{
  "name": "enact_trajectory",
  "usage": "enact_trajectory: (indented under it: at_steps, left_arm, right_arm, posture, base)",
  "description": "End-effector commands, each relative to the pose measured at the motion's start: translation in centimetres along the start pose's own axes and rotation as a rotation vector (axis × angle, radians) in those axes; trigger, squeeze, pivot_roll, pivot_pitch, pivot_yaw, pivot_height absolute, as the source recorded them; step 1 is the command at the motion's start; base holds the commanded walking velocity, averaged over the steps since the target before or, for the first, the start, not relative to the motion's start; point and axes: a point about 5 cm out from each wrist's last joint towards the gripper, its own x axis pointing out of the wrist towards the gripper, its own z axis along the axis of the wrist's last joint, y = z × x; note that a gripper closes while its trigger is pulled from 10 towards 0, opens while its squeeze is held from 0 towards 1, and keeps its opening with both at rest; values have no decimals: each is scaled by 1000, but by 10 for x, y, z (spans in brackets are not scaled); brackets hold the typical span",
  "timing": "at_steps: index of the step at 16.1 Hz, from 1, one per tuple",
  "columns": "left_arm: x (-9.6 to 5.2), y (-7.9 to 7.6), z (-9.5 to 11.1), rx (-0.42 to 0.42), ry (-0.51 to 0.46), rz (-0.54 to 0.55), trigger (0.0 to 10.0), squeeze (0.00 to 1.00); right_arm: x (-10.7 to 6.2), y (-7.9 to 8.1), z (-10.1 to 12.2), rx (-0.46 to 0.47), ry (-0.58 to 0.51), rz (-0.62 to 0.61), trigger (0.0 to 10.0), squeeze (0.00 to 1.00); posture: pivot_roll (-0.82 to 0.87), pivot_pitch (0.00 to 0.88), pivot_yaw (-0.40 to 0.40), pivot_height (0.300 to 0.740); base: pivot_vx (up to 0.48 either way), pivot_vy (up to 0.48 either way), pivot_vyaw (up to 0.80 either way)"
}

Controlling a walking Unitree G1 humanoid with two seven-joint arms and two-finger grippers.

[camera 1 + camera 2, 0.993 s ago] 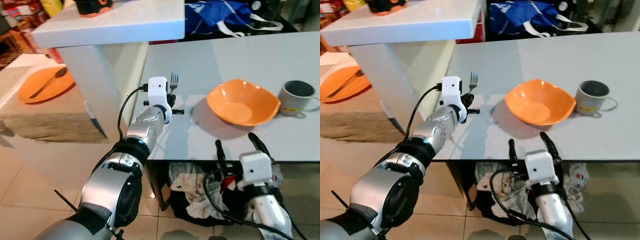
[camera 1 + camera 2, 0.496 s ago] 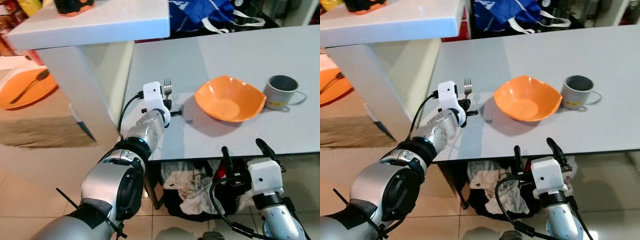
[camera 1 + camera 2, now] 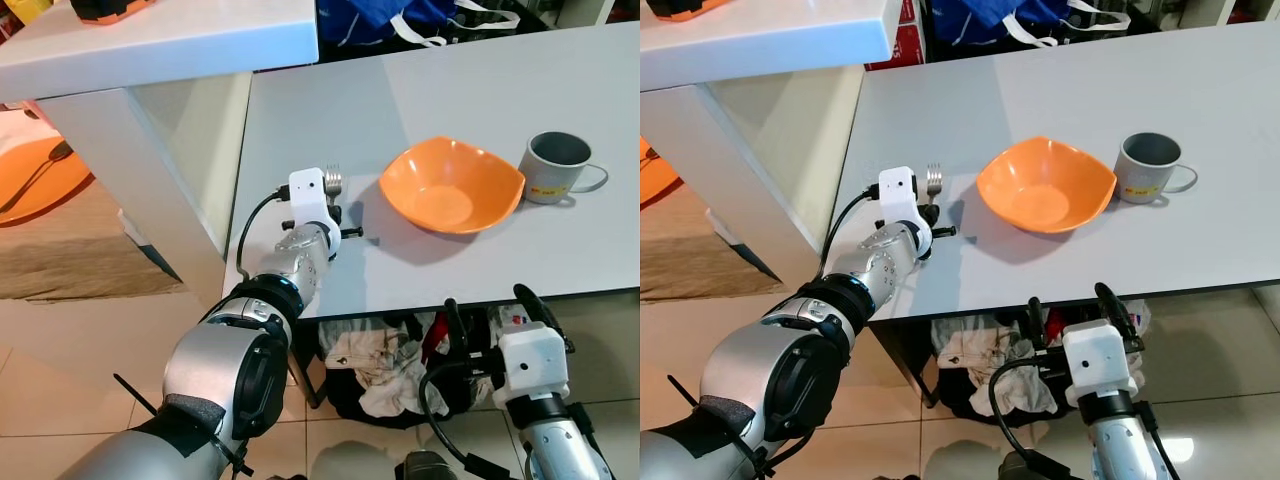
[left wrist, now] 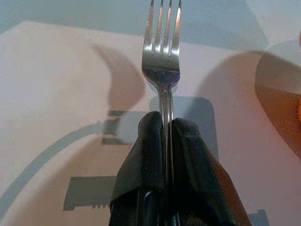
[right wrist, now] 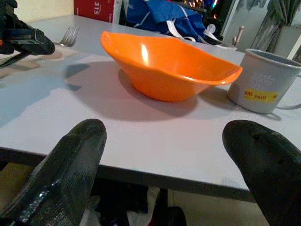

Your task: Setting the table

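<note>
My left gripper (image 4: 165, 125) is shut on a silver fork (image 4: 162, 61), tines pointing away from me, held just above the grey table (image 3: 450, 80) near its left front part. The fork (image 3: 332, 180) sits left of an orange bowl (image 3: 450, 186). A grey mug (image 3: 556, 168) with a yellow label stands right of the bowl. My right gripper (image 3: 505, 310) is open, low at the table's front edge, below and in front of the bowl (image 5: 164, 63) and mug (image 5: 265, 80).
A white counter (image 3: 160, 40) rises at the left beside the table. Beyond it an orange plate (image 3: 30, 185) with a utensil lies on a lower surface. A blue bag (image 3: 400, 15) lies at the table's far side. Crumpled cloths (image 3: 375, 360) lie under the table.
The camera has shifted, so the whole scene slid. My left gripper with the fork has sunk closer to the tabletop. The right gripper stays low at the front edge.
</note>
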Motion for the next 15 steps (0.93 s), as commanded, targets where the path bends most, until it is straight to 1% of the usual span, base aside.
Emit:
enact_trajectory:
  at_steps: [1,2,4,6,11,12,14,15]
  left_arm:
    - [0,-5,3,26,-5,9,0,0]
    - [0,-3,3,37,-7,18,0,0]
    - [0,0,4,49,-10,23,0,0]
    - [0,3,5,54,-13,30,0,0]
    - [0,19,10,44,-30,101,0,0]
    - [0,19,10,44,-30,101,0,0]
    - [0,22,16,21,-45,119,0,0]
    - [0,22,17,19,-49,122,0,0]
  right_arm:
    - [-2,2,5,-4,-4,3,10000,0]
    - [-5,1,6,-3,0,2,10000,0]
    - [-16,-5,12,6,5,-6,10000,0]
    - [-22,-6,14,24,9,-1,10000,0]
    - [-27,1,16,67,18,60,10000,0]
    - [-27,1,16,67,18,60,10000,0]
    - [-28,6,16,71,29,94,10000,0]
    - [-27,12,16,84,28,143,10000,0]
  posture:
    - [-404,98,182,736]
    - [-409,104,185,736]
    - [-421,113,189,736]
    - [-431,122,192,736]
    - [-438,132,189,736]
    - [-438,132,189,736]
    - [-453,136,186,736]
    - [-460,137,188,736]
  base:
    - [0,0,0]
    - [0,0,0]
    - [0,0,0]
    - [0,0,0]
    - [0,0,0]
    - [0,0,0]
    - [0,0,0]
    - [0,0,0]
